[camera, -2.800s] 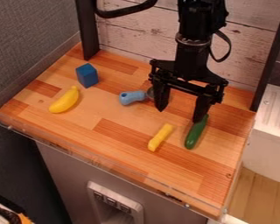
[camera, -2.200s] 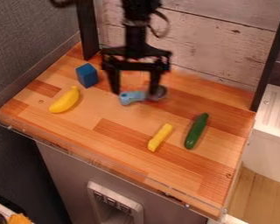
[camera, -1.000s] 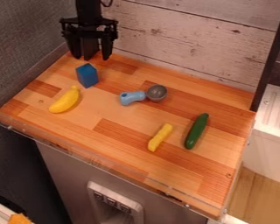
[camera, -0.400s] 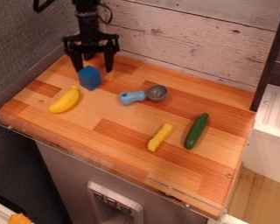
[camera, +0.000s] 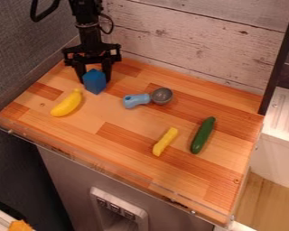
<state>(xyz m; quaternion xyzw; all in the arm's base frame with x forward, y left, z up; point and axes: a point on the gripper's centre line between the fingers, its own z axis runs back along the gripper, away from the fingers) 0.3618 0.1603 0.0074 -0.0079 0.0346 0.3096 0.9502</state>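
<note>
Blue block (camera: 95, 85) in front of the black two-finger gripper (camera: 94, 81)
Jaws part-closed behind it, at the upper left of the wooden worktop (camera: 126, 137), near the toy banana (camera: 67, 103) and blue-handled scoop (camera: 137, 100)

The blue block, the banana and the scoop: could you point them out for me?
Blue block (camera: 95, 82): camera view, middle of its side.
Banana (camera: 67, 104): camera view, middle of its yellow body.
Scoop (camera: 145, 98): camera view, blue handle, near the grey bowl.

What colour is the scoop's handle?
The scoop's handle is light blue, best seen in the camera view.
</note>
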